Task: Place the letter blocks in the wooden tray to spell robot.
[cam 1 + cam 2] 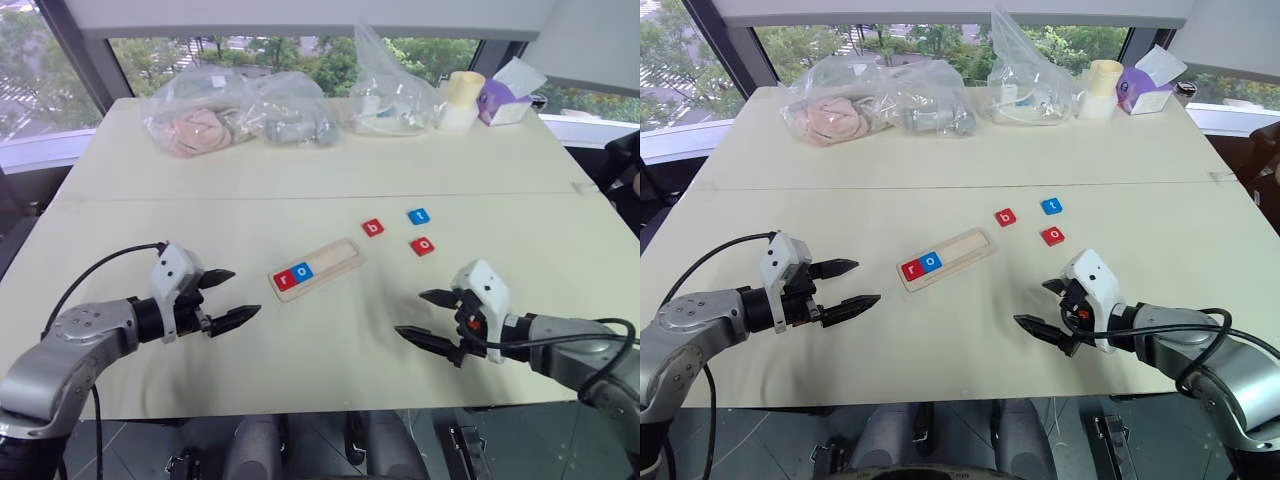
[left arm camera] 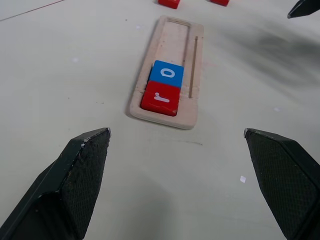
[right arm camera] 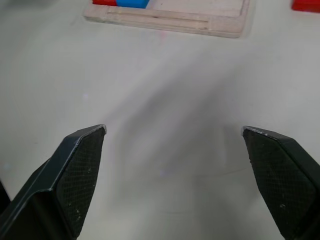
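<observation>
- We see a pale table (image 1: 300, 340) with the wooden tray (image 1: 335, 258) lying at a slant near its middle, between our two arms.
- Two letter blocks already sit in the tray's end nearest our left arm: a red r (image 2: 160, 98) and, touching it, a blue o (image 2: 166, 74). The other three places are bare.
- Three blocks lie loose on the table beyond the tray, toward our right: a red b (image 1: 373, 227), a blue t (image 1: 418, 216) and a red o (image 1: 422, 246), each apart from the others.
- Our left gripper (image 1: 226, 297) hangs just above the table beside the tray, jaws spread wide and holding nothing.
- Our right gripper (image 1: 428, 318) hovers on the other side, jaws likewise spread and empty.
- We judge the task two letters along, with a pause between placements.
- The next move calls for the b: the right gripper is the nearer, and it must reach past the red o, pinch the b by its edges, and set it against the blue o.
</observation>
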Motion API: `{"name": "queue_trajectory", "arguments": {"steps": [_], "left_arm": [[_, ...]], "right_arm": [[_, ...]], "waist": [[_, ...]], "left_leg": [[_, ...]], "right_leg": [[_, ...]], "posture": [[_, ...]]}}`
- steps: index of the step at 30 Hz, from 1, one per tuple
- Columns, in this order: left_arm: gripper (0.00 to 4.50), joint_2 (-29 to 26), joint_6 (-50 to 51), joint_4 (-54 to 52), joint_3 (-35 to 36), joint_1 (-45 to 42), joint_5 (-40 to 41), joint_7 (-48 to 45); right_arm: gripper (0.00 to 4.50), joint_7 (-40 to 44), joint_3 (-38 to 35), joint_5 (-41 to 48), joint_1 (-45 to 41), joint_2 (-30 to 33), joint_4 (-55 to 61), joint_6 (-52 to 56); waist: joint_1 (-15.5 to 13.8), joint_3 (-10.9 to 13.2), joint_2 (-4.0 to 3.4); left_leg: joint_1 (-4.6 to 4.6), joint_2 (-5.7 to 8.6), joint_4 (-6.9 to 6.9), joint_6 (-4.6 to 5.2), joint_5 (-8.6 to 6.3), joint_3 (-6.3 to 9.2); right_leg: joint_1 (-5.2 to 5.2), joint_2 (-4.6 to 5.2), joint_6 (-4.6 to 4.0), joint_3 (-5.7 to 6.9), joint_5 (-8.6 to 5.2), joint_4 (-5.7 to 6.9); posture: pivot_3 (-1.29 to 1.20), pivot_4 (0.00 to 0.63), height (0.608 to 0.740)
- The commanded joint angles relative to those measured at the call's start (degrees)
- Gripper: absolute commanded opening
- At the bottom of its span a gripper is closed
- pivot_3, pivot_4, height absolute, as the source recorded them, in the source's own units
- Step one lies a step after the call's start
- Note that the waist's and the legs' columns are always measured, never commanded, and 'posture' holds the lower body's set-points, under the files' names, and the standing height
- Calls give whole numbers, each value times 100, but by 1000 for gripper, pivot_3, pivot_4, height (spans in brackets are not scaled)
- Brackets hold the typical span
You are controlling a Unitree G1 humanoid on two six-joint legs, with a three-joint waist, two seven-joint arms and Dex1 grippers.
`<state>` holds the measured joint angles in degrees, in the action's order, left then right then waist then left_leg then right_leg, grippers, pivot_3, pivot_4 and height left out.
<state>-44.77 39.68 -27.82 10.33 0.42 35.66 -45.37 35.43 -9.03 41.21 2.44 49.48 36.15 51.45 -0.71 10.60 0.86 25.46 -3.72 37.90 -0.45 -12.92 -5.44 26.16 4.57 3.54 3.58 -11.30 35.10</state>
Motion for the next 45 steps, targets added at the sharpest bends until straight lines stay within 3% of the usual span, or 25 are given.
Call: {"name": "queue_trajectory", "arguments": {"steps": [1,9,12,26,32,38,45], "left_arm": [[4500,-3,-85,-211,143,94,78,-42],[4500,101,-19,-196,146,40,104,159],[4500,16,-78,-94,-83,-3,-376,433],[4500,-217,-203,377,-14,-629,-294,-169],[4500,-55,-688,859,-881,-1004,-723,-706],[4500,487,-1794,2326,-1850,-1830,-1700,-995],[4500,880,-2287,3023,-2310,-2108,-2081,-1412]], "right_arm": [[4472,125,15,-156,-11,20,-65,-188],[4472,234,51,-302,-140,-8,-186,-291],[4472,166,166,-506,-204,-61,-251,-401],[4472,238,214,-750,-495,-143,-406,-420],[4472,77,345,-765,-592,-323,-283,-364],[4472,-71,379,-647,-706,-443,71,-154],[4472,-234,210,-162,-885,-441,729,349]], "waist": [[1,0,0],[0,0,0],[-1,0,0],[-1,0,0],[-4,0,0],[-15,-1,-1],[-1,-3,0]], "left_leg": [[0,0,0,0,0,-1],[-1,0,0,0,0,0],[-1,0,0,0,0,0],[-1,0,4,0,0,-1],[0,1,3,12,7,-22],[-2,2,7,15,9,-22],[1,0,5,19,9,-25]], "right_leg": [[1,0,0,0,0,0],[0,-1,0,0,0,1],[0,-1,0,0,0,0],[0,-3,-1,1,1,4],[-3,-1,-10,1,6,3],[-5,-1,-12,2,8,9],[1,-3,-15,1,10,12]], "posture": [[0,150,739],[0,150,739],[0,150,739],[0,150,739],[0,150,739],[0,150,739],[0,150,739]]}}
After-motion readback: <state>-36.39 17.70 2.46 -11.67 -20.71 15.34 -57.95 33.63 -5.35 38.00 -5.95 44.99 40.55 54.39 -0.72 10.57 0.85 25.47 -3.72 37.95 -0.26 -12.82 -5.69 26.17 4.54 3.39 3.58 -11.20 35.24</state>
